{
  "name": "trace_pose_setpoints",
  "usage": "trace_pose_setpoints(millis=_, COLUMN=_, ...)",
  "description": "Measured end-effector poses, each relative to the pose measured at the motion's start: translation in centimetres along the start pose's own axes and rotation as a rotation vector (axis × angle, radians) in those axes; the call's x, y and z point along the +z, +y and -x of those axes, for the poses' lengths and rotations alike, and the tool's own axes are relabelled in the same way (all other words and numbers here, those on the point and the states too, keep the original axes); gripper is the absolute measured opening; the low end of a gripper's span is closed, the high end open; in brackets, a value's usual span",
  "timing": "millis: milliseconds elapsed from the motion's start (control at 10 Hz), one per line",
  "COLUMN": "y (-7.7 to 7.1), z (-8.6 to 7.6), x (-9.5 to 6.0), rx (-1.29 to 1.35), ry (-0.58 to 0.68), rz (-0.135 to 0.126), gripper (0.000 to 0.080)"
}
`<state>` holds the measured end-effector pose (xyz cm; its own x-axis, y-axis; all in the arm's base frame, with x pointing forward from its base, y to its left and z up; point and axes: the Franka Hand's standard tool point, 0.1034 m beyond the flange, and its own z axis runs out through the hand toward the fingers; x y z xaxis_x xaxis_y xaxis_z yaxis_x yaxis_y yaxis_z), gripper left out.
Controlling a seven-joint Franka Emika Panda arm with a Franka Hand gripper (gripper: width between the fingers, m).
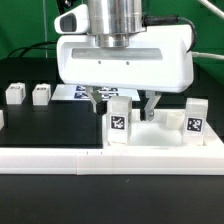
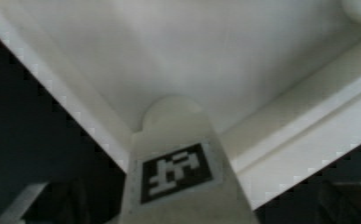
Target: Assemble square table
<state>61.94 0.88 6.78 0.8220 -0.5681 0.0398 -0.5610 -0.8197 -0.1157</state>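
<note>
While the gripper (image 1: 122, 101) hangs low over the square tabletop (image 1: 160, 136), its fingers stand apart on either side of an upright tagged leg (image 1: 118, 122) and do not appear to press it. The wrist view looks straight down this leg (image 2: 173, 170), which rises from a corner of the tray-like top where two raised rims meet. A second leg (image 1: 194, 120) stands upright at the corner toward the exterior view's right. A third leg (image 1: 14, 93) and a fourth leg (image 1: 40, 93) wait on the dark table toward the exterior view's left, well apart from the top, near the marker board (image 1: 72, 92). The top sits just behind the long white rail (image 1: 50, 158).

The step in hand looks like fixing the near leg into its corner socket — whether it is fully seated cannot be told. The next move likely calls for closing squarely on the leg's flat sides, keeping it plumb and turning it home without dragging the top off the rail — then fetching the two loose legs.
</note>
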Motion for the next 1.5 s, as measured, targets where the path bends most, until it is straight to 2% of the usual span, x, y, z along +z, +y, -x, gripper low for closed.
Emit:
trace_pose_setpoints(millis=100, y=0.00, z=0.00, x=0.01, rx=0.048, ry=0.001, rz=0.000, gripper=0.0649)
trace_pose_setpoints(millis=200, y=0.02, z=-0.01, x=0.01, rx=0.050, ry=0.001, rz=0.000, gripper=0.0531)
trace_pose_setpoints(millis=300, y=0.01, z=0.00, x=0.02, rx=0.076, ry=0.001, rz=-0.001, gripper=0.0531)
trace_pose_setpoints(millis=400, y=0.00, z=0.01, x=0.03, rx=0.169, ry=0.001, rz=-0.001, gripper=0.0341)
trace_pose_setpoints(millis=500, y=0.04, z=-0.02, x=0.03, rx=0.234, ry=0.001, rz=-0.001, gripper=0.0341)
trace_pose_setpoints(millis=600, y=0.04, z=-0.02, x=0.03, rx=0.311, ry=0.001, rz=-0.001, gripper=0.0293)
trace_pose_setpoints(millis=800, y=0.05, z=-0.11, x=-0.02, rx=0.482, ry=0.004, rz=-0.001, gripper=0.0293)
trace_pose_setpoints(millis=1000, y=0.15, z=-0.47, x=-0.25, rx=0.800, ry=0.012, rz=-0.001, gripper=0.0293)
trace_pose_setpoints(millis=1100, y=0.12, z=-0.29, x=-0.16, rx=1.072, ry=-0.013, rz=-0.015, gripper=0.0293)
trace_pose_setpoints(millis=1300, y=0.11, z=-0.58, x=-0.29, rx=1.340, ry=-0.076, rz=-0.053, gripper=0.0293)
trace_pose_setpoints(millis=1400, y=0.02, z=-0.49, x=-0.26, rx=1.390, ry=-0.078, rz=-0.051, gripper=0.0293)
trace_pose_setpoints(millis=1500, y=-0.02, z=-0.40, x=-0.18, rx=1.399, ry=-0.078, rz=-0.049, gripper=0.0367)
